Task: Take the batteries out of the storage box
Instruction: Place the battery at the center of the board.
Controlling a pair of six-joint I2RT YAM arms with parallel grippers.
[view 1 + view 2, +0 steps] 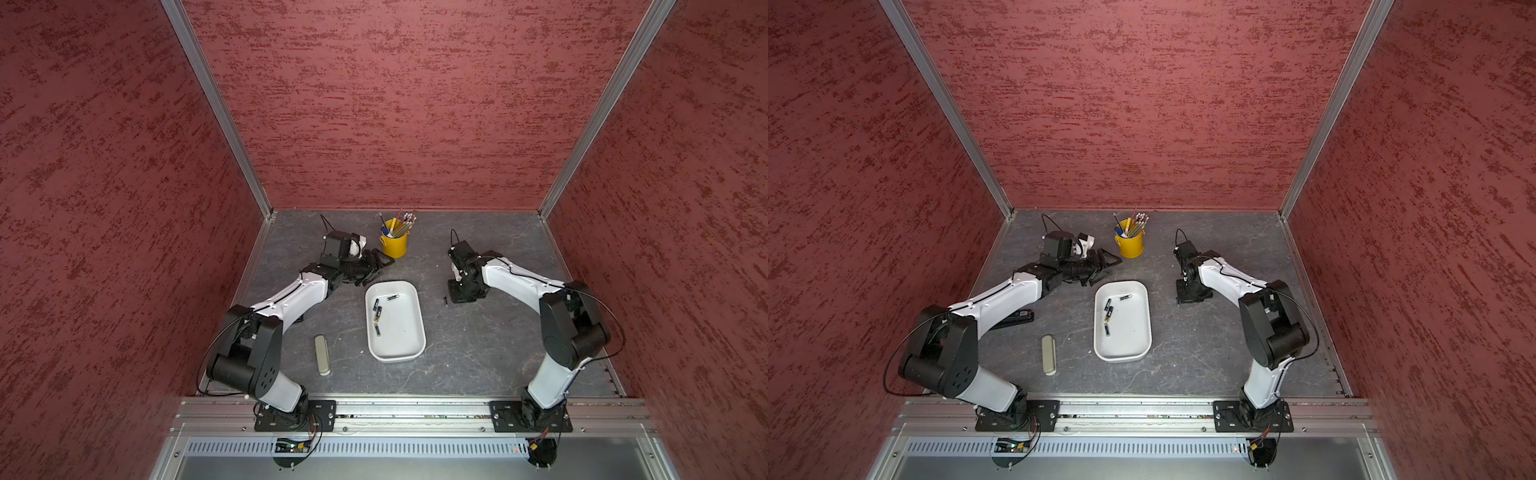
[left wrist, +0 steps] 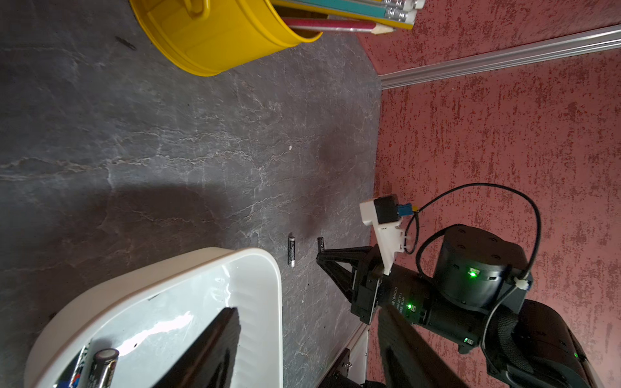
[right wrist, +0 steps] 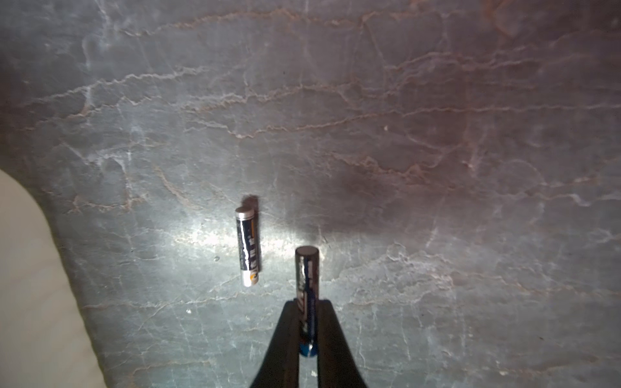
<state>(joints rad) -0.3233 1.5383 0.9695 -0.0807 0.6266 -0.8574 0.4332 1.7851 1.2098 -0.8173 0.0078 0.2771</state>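
The white storage box [image 1: 397, 356] lies mid-table with several black batteries [image 1: 377, 314] along its left side. One more battery [image 3: 248, 247] lies loose on the table to the right of the box. Right beside it, my right gripper [image 3: 307, 304] points down, shut on another battery [image 3: 306, 268] whose free end nearly touches the table. My left gripper [image 1: 376, 270] hovers open and empty over the box's far left corner, lying on its side. In the left wrist view the box wall [image 2: 262, 302] passes under one finger [image 2: 208, 349].
A yellow cup [image 1: 394, 245] full of pencils stands just beyond the left gripper. A slim beige case [image 1: 322, 354] lies left of the box, and a flat black object [image 1: 1019, 316] under the left forearm. Red walls close in three sides.
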